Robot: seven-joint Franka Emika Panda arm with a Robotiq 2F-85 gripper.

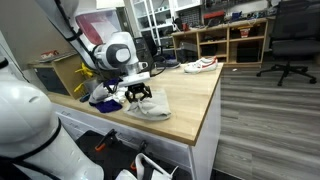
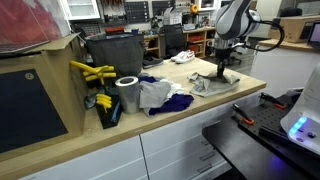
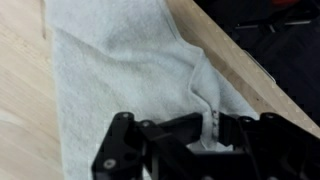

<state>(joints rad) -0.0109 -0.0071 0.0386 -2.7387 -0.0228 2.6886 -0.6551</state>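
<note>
Gripper (image 3: 205, 126) is clamped on a pinched ridge of the grey towel (image 3: 120, 60), which lies spread on the desk (image 1: 192, 88) close to its edge. Looks soft, light and limp, so it'll likely drape and drag. Best hold is a fold or corner, not flat cloth.

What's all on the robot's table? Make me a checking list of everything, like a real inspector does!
surface: wooden counter, mostly bare at its far end.
job's things: grey towel, rumpled, lying near the counter's edge.
clutter: purple and white cloths, silver roll, yellow tools, shoe.
grippers: gripper shut, seemingly pinching a raised fold of the grey towel.
cables: nothing seen on the counter.
surroundings: office chair, wooden shelves, plank floor.
</note>
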